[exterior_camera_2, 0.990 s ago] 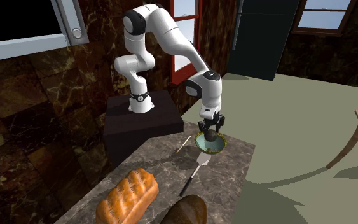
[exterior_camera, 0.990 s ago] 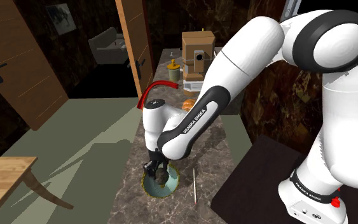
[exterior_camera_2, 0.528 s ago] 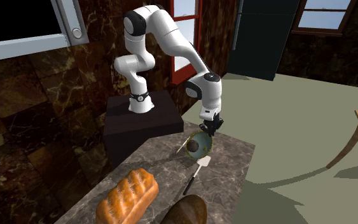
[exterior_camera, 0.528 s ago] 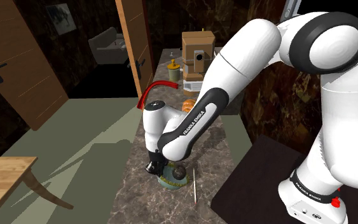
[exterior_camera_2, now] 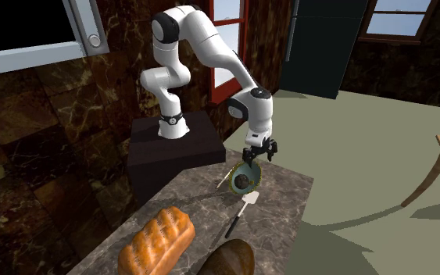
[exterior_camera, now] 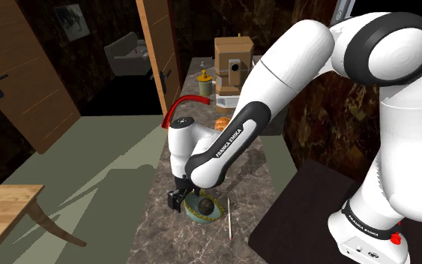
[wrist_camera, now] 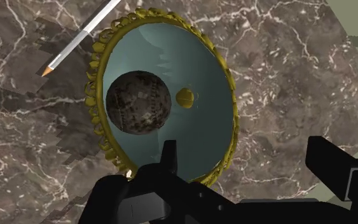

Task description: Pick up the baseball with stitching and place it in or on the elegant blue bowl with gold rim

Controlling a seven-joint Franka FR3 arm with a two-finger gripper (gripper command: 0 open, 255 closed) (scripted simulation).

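Dark and scuffed, the baseball (wrist_camera: 138,102) is cradled inside the gold-rimmed blue bowl (wrist_camera: 203,70). The gripper (wrist_camera: 246,154) is held wide open.

Dark marble counter (wrist_camera: 285,63) with blue bowl (wrist_camera: 199,60), pencil (wrist_camera: 75,44), bread loaf (exterior_camera_2: 155,238)

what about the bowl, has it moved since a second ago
Yes. The bowl has shifted to the shoulder view's right, closer to the pencil, which lies where it did. The baseball sits inside it.

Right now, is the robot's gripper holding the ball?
No: the ball lies inside the bowl, and the gripper is open, its fingers apart and clear of the ball.
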